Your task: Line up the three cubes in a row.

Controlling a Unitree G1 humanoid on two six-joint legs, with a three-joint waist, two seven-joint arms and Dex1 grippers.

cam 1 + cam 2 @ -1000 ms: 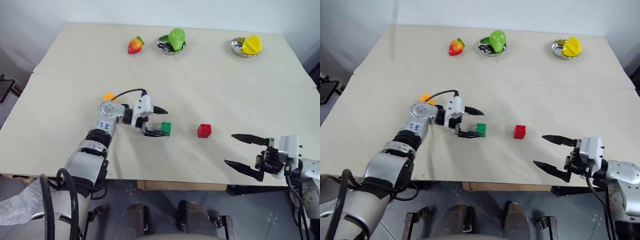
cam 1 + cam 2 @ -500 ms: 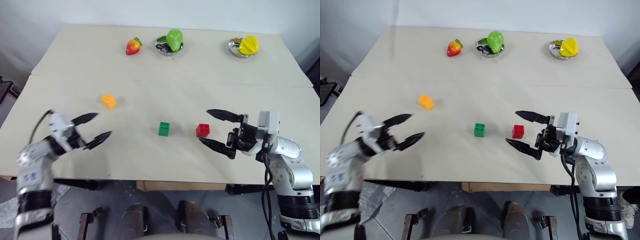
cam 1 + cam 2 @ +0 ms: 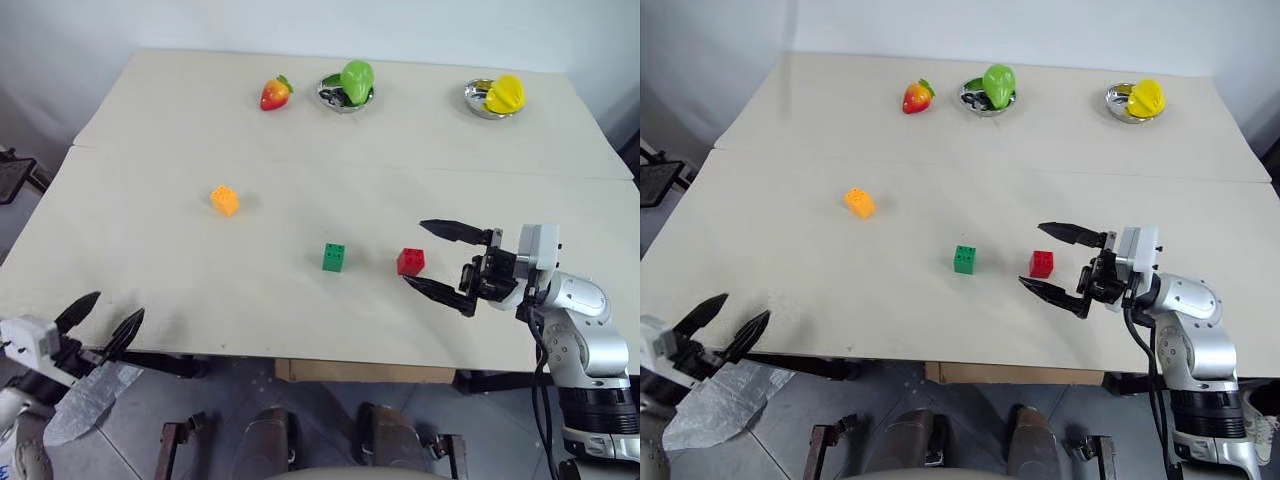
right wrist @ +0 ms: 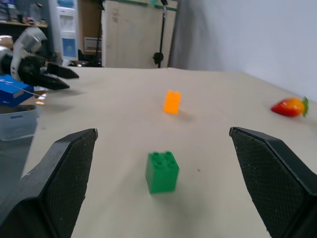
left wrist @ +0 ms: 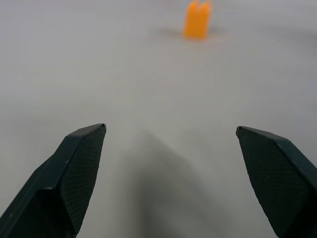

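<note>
Red cube (image 3: 410,261) sits just off my right gripper (image 3: 440,258), fingers spread wide, nothing held. Green cube (image 3: 334,257) near it on its left; orange-yellow cube (image 3: 225,200) well apart, farther back-left. Left gripper (image 3: 103,322) at table's (image 3: 150,270) near-left edge, wide open too.

A beige table (image 3: 300,130) with a seam across its top stands against a plain white wall (image 3: 300,25). Beneath the table's near edge lies grey floor (image 3: 960,420). Beyond the table's left end stand a wooden panel (image 4: 133,34) and a white cabinet (image 4: 65,29).
</note>
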